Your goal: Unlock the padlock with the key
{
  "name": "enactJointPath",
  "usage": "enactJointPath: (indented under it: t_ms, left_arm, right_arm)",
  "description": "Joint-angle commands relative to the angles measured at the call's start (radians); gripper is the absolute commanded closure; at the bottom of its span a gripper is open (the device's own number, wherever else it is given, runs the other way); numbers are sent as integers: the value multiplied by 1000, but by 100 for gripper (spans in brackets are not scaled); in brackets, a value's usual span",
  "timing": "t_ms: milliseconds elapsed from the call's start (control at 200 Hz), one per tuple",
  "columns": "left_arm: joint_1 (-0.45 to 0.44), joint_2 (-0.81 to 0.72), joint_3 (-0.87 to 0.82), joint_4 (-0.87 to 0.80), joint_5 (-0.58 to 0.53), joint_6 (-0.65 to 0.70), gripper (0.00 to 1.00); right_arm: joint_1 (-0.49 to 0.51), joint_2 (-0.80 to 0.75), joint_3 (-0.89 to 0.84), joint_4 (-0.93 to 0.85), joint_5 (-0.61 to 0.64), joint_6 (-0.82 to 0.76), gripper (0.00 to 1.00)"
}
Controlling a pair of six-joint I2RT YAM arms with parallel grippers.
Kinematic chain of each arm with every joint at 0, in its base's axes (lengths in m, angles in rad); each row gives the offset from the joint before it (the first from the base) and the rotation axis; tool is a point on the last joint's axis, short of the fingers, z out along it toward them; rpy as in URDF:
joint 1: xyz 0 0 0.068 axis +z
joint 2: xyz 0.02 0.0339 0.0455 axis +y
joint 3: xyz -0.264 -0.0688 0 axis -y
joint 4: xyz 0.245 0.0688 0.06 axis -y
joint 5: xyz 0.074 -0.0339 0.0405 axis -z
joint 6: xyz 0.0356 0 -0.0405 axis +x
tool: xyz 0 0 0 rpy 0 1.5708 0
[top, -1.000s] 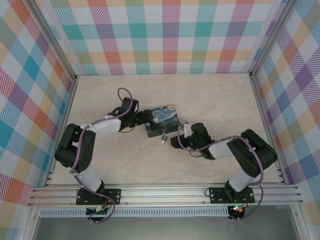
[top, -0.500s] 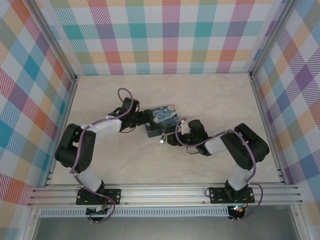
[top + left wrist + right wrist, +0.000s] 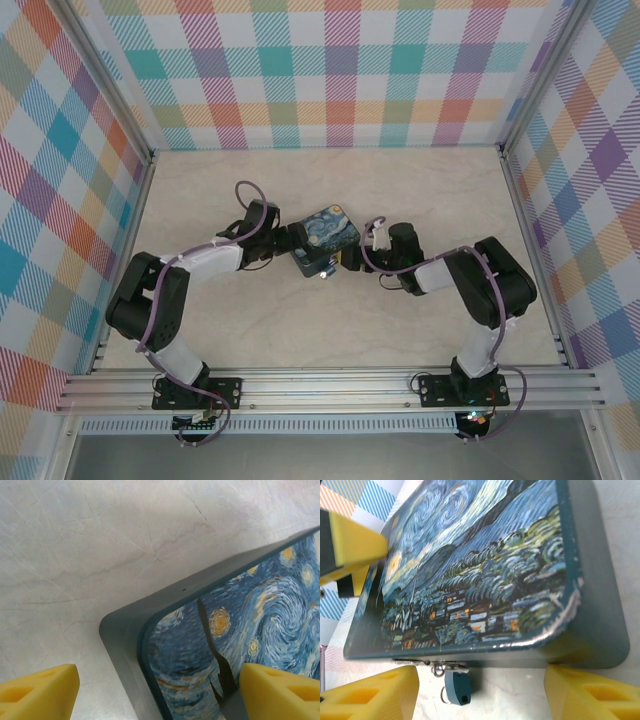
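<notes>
Right gripper [image 3: 480, 695], fingers apart, straddled the padlock [image 3: 457, 688], gripping nothing. Left gripper [image 3: 159, 692], likewise spread, flanked a corner of the tin [image 3: 250, 620]. Risk: closing might swing the dangling padlock aside.

Padlock [image 3: 457, 689] look: tiny and blue, with a thin silver loop and a small dark hole.
Padlock place: hooked on the little metal catch [image 3: 438, 668] at the front edge of the painted tin [image 3: 485, 570].
Padlock pose: tilted, hole end pointing down.
</notes>
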Motion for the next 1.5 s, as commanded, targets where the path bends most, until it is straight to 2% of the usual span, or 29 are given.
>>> enactJointPath:
  t_ms: [0, 265, 455, 640, 935, 1495]
  left_arm:
    - [-23, 0, -50, -135, -31, -6, 17]
    - [-32, -13, -51, -145, -48, -12, 17]
    - [-37, -11, -53, -146, -49, -16, 17]
    - [-42, -13, -51, -144, -52, -21, 17]
    - [-43, -16, -46, -146, -50, -21, 17]
    - [-44, -16, -44, -143, -49, -24, 17]
  right_arm:
    - [-15, 12, 29, 34, -60, -25, 33]
    - [-14, -74, -133, 121, -74, 20, 39]
    - [-4, -59, -195, 233, -85, 90, 43]
    - [40, 21, -187, 316, -62, 152, 45]
    - [52, 114, -156, 441, -50, 217, 46]
    - [82, 183, -50, 442, -58, 231, 40]
